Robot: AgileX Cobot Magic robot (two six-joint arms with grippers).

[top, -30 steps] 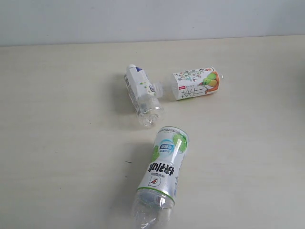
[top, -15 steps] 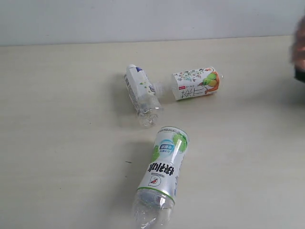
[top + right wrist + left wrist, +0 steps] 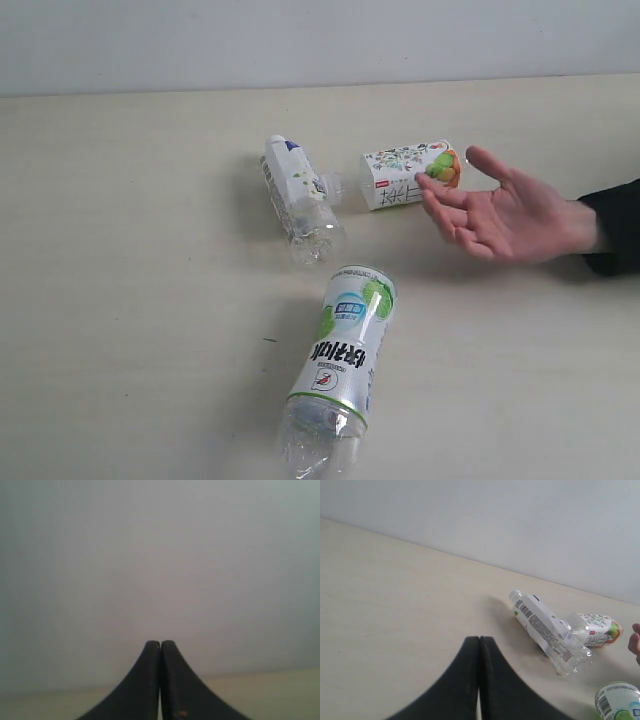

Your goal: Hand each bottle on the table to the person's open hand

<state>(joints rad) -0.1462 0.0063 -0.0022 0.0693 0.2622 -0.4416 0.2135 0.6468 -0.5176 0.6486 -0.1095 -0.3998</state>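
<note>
Three clear bottles lie on the cream table (image 3: 120,300). The white-blue labelled bottle (image 3: 295,195) lies at the middle back, also seen in the left wrist view (image 3: 545,630). The floral fruit labelled bottle (image 3: 400,178) lies to its right, partly behind the person's open hand (image 3: 505,215). The lime labelled bottle (image 3: 345,350) lies nearest the front edge. Neither gripper shows in the exterior view. My left gripper (image 3: 479,639) is shut and empty, some way from the bottles. My right gripper (image 3: 160,643) is shut and empty, facing a grey wall.
The person's dark sleeve (image 3: 615,228) enters from the right edge. A pale wall (image 3: 320,40) runs along the back of the table. The lime bottle's end (image 3: 619,700) and a fingertip (image 3: 635,639) show in the left wrist view.
The person's open hand has come in from the right and now rests palm up beside the floral bottle. The bottles have not moved.
</note>
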